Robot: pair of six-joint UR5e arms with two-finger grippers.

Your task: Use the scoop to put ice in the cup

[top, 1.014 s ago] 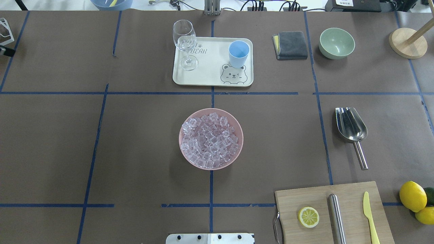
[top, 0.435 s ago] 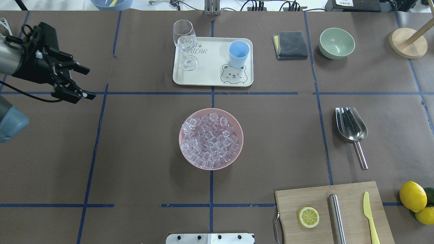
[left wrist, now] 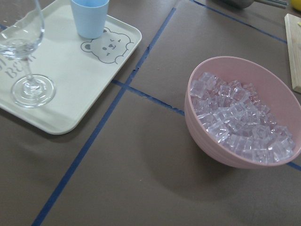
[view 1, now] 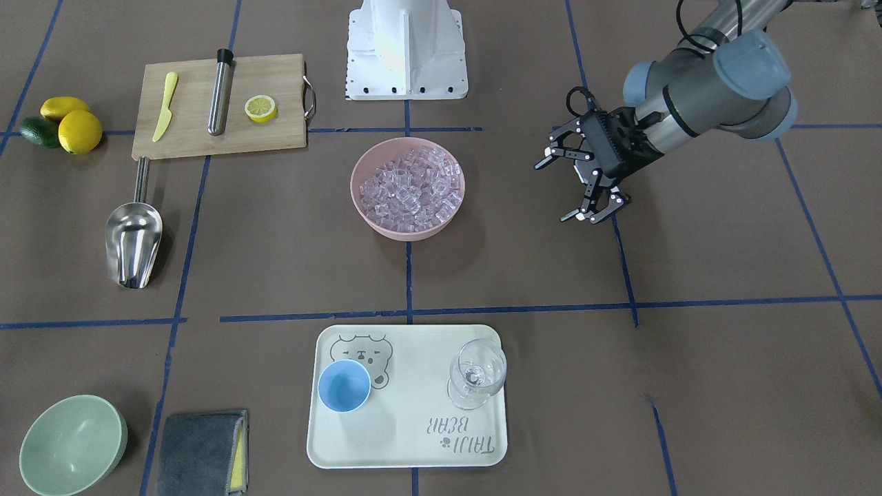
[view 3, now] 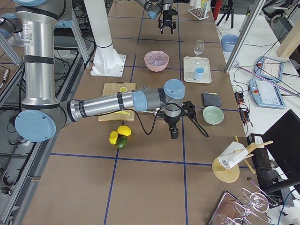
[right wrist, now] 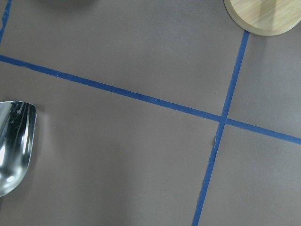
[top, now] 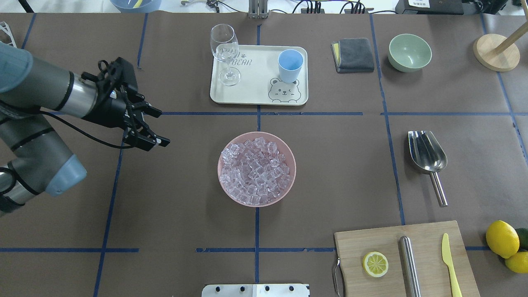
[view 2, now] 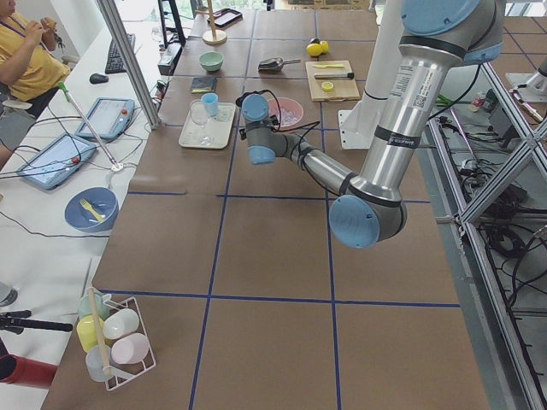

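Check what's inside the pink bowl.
Clear ice cubes fill the pink bowl nearly to its rim, and nothing else shows among them. The bowl's bottom and whatever lies below the top layers are covered by the ice.

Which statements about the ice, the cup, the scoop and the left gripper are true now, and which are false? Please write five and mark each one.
1. The ice lies in the pink bowl. True.
2. The left gripper holds the scoop. False: the gripper is open and empty, off to one side of the pink bowl, and the scoop lies on the table on the bowl's other side.
3. The cup stands upright on the tray. True.
4. The cup holds ice. False: it looks empty.
5. The wine glass lies on its side. False: it stands upright on the tray.
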